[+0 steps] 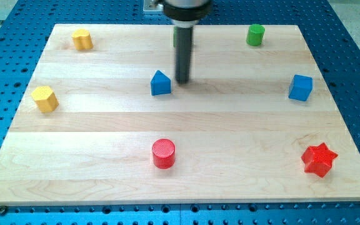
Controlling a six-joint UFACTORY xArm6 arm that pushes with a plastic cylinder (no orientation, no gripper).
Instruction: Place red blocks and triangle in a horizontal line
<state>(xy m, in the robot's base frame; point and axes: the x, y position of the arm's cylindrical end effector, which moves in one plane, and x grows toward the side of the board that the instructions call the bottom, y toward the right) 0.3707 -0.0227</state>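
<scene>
A red cylinder stands near the view's bottom centre. A red star block lies at the bottom right. A blue triangular block sits just left of centre in the upper half. My tip rests on the board just right of the blue triangle, a small gap away from it. A green block is mostly hidden behind the rod; its shape cannot be made out.
A yellow block sits at the top left and a yellow hexagonal block at the left edge. A green cylinder stands at the top right. A blue cube sits at the right. The wooden board lies on a blue perforated table.
</scene>
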